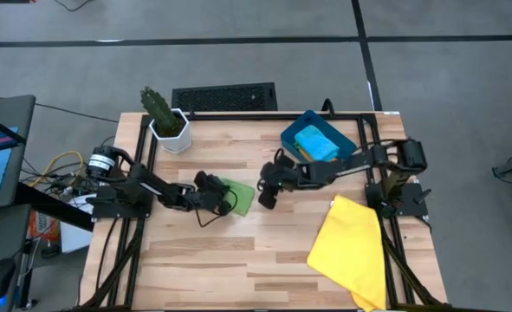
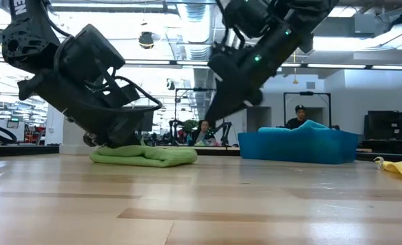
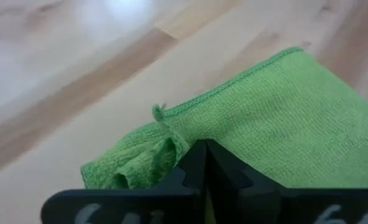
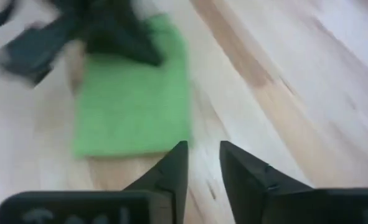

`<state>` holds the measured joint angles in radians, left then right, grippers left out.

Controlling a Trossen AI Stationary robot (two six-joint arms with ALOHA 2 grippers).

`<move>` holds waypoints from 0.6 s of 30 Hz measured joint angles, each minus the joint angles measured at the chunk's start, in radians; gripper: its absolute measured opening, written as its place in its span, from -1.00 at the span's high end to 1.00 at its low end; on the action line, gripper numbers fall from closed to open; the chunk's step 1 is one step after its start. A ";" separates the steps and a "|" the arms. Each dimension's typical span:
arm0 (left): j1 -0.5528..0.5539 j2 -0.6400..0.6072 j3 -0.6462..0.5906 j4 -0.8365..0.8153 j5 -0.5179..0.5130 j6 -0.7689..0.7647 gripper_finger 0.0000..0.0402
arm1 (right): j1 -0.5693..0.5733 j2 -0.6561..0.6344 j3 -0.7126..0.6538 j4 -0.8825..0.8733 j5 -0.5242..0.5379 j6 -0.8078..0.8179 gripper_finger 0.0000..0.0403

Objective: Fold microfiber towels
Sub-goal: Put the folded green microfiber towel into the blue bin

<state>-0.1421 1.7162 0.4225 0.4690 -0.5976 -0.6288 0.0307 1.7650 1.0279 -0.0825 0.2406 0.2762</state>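
Cloth first: a folded green towel [image 1: 239, 196] lies flat on the tabletop [image 1: 238, 269] near its middle. The left end effector [image 1: 223, 201] is clenched on the towel's near edge, fingers pressed together over the fabric. The right end effector [image 1: 265, 196] hangs just beside the towel, fingers parted, apparently empty. A yellow towel [image 1: 353, 251] lies spread at the right edge; the bin [image 1: 318, 141] holds a blue towel [image 1: 316, 143].

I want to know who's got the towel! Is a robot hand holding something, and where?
The left gripper pinches the green towel at its bunched edge; the right gripper holds nothing.
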 joint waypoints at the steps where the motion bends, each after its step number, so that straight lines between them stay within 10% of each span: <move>1: -0.009 0.000 0.000 0.000 0.000 -0.006 1.00 | -0.014 -0.005 0.000 -0.019 -0.007 0.045 0.38; 18: -0.110 0.006 -0.003 0.042 -0.086 -0.309 1.00 | -0.003 0.154 0.001 0.076 -0.136 0.544 -0.22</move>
<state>-0.2517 1.7218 0.4196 0.5114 -0.6831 -0.9378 0.0272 1.9186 1.0290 -0.0068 0.1042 0.8203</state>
